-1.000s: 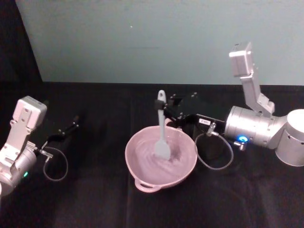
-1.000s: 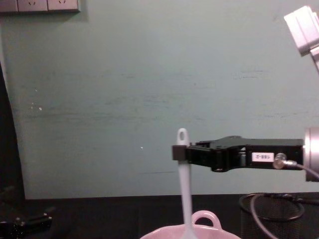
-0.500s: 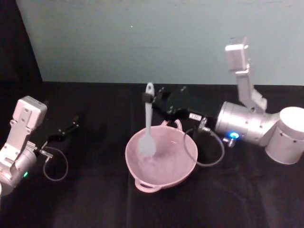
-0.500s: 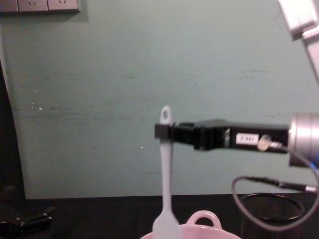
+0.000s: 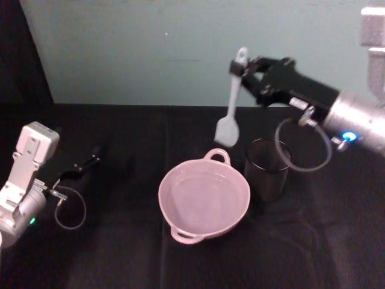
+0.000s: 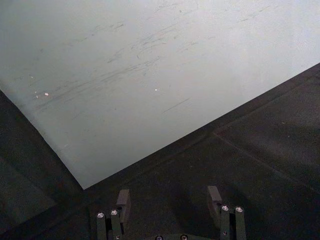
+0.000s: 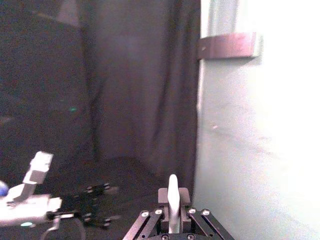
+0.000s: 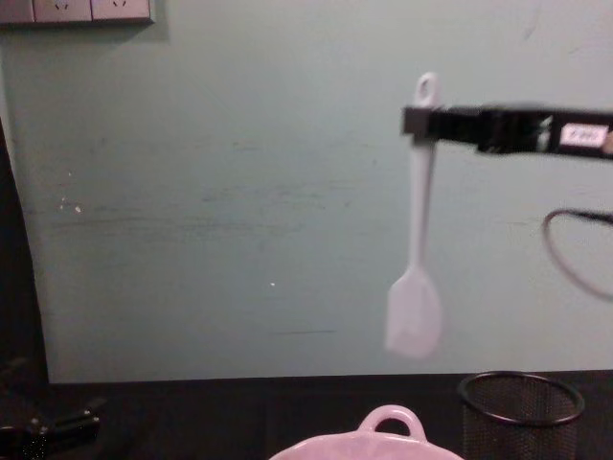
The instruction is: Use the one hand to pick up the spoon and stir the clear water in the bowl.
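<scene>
The right gripper (image 5: pixel 243 71) pinches the spoon (image 5: pixel 231 103) just under the hole at its handle tip, fingers pressed onto the handle; the spoon hangs upright in the air, blade down, at about 1 o'clock from the bowl (image 5: pixel 171 180) and well above its rim; the bowl sits on the black desk (image 5: pixel 120 247), a black mesh cup (image 5: pixel 264 176) just beside it at 3 o'clock; the left gripper (image 5: pixel 90 161) rests at 9 o'clock, well apart, fingers spread.
</scene>
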Action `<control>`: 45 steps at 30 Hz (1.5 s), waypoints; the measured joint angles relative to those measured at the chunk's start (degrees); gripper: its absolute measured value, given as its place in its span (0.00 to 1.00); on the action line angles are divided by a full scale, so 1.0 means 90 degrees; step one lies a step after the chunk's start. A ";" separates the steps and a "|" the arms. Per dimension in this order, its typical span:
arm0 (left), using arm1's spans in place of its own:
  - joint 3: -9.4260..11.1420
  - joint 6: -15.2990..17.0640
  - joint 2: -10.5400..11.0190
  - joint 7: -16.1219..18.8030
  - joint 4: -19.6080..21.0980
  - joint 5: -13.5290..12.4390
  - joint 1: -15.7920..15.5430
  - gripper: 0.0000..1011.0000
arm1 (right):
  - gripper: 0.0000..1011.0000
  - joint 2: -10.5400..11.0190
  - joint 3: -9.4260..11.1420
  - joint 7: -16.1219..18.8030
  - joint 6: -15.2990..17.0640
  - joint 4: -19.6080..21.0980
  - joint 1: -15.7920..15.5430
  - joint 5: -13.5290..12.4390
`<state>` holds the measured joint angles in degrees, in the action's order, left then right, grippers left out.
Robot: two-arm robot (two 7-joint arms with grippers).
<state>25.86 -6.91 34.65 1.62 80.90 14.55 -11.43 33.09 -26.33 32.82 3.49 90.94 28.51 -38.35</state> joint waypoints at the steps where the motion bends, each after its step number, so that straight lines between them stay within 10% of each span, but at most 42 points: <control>1: 0.0000 0.0000 0.0000 0.0000 0.0000 0.0000 0.0000 0.99 | 0.13 0.0077 0.0107 -0.0059 0.0001 0.0059 -0.0011 0.0001; 10: 0.0000 0.0000 0.0000 0.0000 0.0000 0.0000 0.0000 0.99 | 0.13 0.0361 0.0557 -0.0355 0.0113 0.0173 -0.0099 0.0001; 29: 0.0000 0.0000 0.0000 0.0000 0.0000 0.0000 0.0000 0.99 | 0.13 0.0238 0.0509 -0.0522 0.0495 -0.0196 -0.0533 0.0015; 45: 0.0000 0.0000 0.0000 0.0000 0.0000 0.0001 0.0000 0.99 | 0.13 -0.0081 0.0835 -0.0367 0.0675 -0.1033 -0.0948 -0.1258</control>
<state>25.86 -6.90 34.65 1.62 80.90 14.55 -11.43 32.36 -18.82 29.52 9.57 81.64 19.97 -49.67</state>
